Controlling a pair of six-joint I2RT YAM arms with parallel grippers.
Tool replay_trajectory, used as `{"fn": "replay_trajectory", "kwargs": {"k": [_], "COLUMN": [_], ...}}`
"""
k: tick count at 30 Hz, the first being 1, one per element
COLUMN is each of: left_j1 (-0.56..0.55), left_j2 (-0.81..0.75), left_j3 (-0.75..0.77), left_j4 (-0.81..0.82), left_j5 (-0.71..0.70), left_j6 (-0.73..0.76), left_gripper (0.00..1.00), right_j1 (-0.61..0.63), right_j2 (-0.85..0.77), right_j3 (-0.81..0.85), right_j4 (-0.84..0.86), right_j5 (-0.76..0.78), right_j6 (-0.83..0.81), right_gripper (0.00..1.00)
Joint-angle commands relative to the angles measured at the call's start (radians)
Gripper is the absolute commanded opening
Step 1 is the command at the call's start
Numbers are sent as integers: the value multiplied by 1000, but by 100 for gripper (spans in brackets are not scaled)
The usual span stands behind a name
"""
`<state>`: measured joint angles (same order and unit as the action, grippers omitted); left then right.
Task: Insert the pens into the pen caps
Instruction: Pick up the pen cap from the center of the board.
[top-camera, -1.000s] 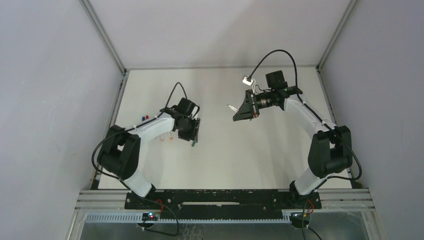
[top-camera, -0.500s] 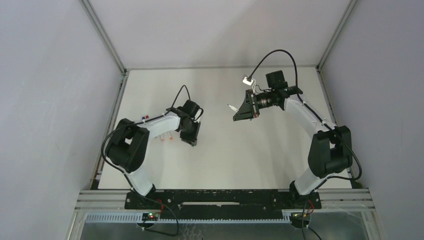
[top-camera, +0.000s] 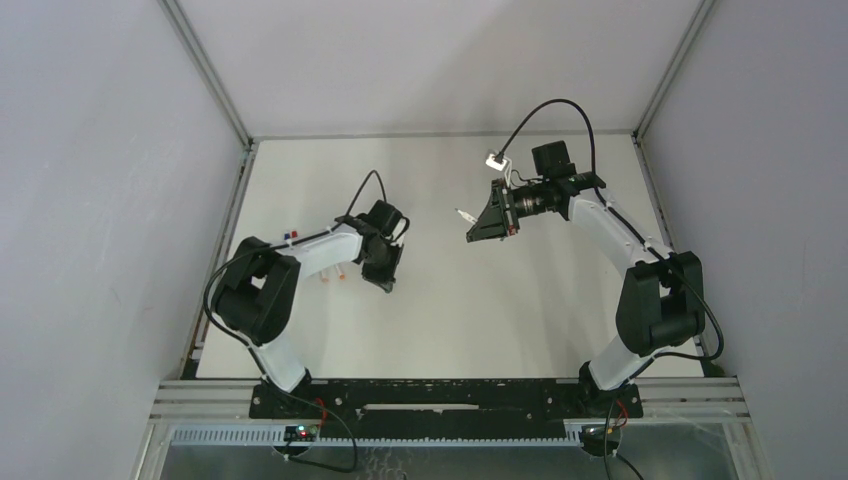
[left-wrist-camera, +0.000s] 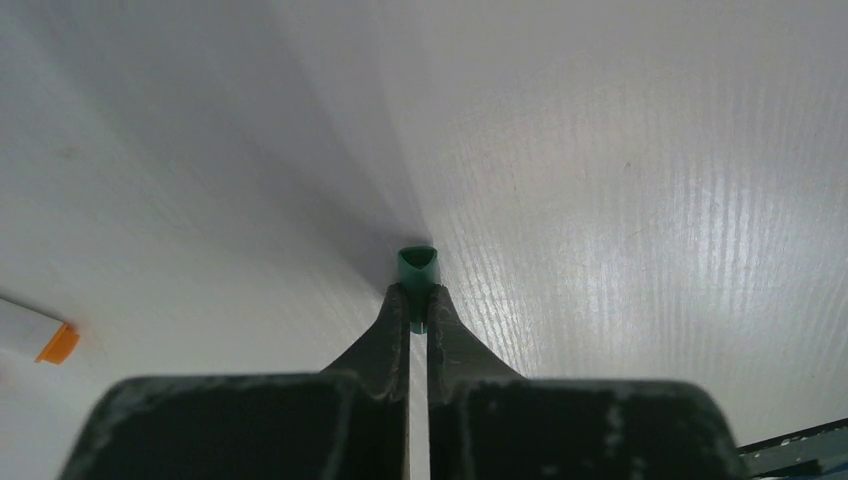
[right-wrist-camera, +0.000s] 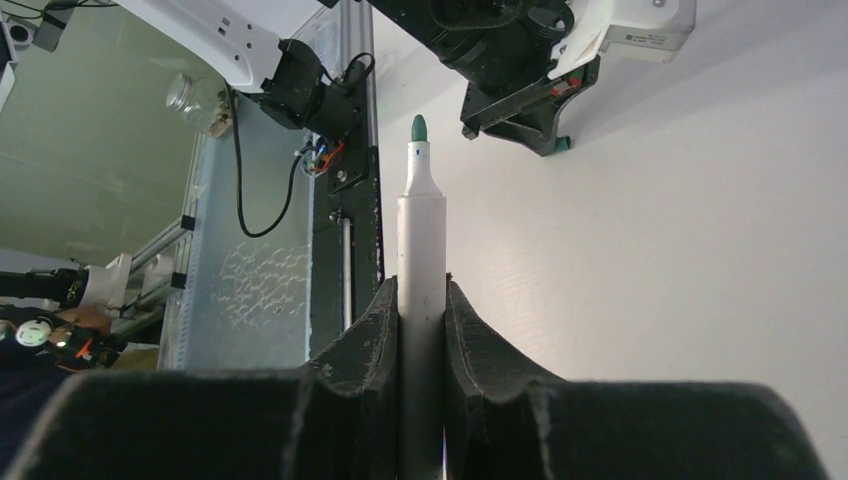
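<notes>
left hand (left-wrist-camera: 417, 305): clenched on a small green cap (left-wrist-camera: 417, 266), pinched right at the fingertips (left-wrist-camera: 397, 300), low against the worktop (left-wrist-camera: 640, 200). the cap pokes out just past the tips. cannot tell whether it stands or lies.
right hand (right-wrist-camera: 421, 292): grasping a green-tipped pen (right-wrist-camera: 421, 230), white barrel clamped between both fingers. its long axis runs straight out along the fingers, green tip leading and pointing toward the left arm (right-wrist-camera: 520, 50) across the worktop. from above, this hand is held up on the right half and the pen's tip juts out on its left side.
beside the left hand, well apart from the green cap: an orange-ended pen (left-wrist-camera: 35, 335) lying flat on the worktop, mostly out of frame.
further left, near the worktop's left edge: red and blue caps (top-camera: 290, 235), tiny, close together.
</notes>
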<state>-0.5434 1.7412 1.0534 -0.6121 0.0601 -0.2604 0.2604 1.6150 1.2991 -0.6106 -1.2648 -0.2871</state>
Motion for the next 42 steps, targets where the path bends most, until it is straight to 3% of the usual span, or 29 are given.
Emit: {"fn": "replay_trajectory", "kwargs": {"k": [1,4,11,15,21,28,42], "left_j1": [-13,-13,-13,-12,-13,-13,-20], "left_j2": [-5,-46,-89,-69,-57,-28,9], "left_j3": [17,19,31,54,80,121,159], "left_j4": [3,3,-14,-41,-83,-109,-161], "left_j5": [50,124,387,562,773,983,1102], "left_j6": [100,188,347,358,359,342,372], "left_gripper": [0,0,0,0,0,0,0], "right_j1": [-11,-10,-8,4,76,185,353], "right_j2": [-30,-24,-17,-30,-25,-23,-18], "right_j3": [37,59,100,80,39,11,-43], "right_j4": [-18,-132,-516,-593,-580,-512,-389], "right_j5": [-1,-1,73,174,351,485,628], "right_j6": [-62,-220,-951,-1256,-1417,-1434,-1347], "right_gripper": [0,0,0,0,0,0,0]}}
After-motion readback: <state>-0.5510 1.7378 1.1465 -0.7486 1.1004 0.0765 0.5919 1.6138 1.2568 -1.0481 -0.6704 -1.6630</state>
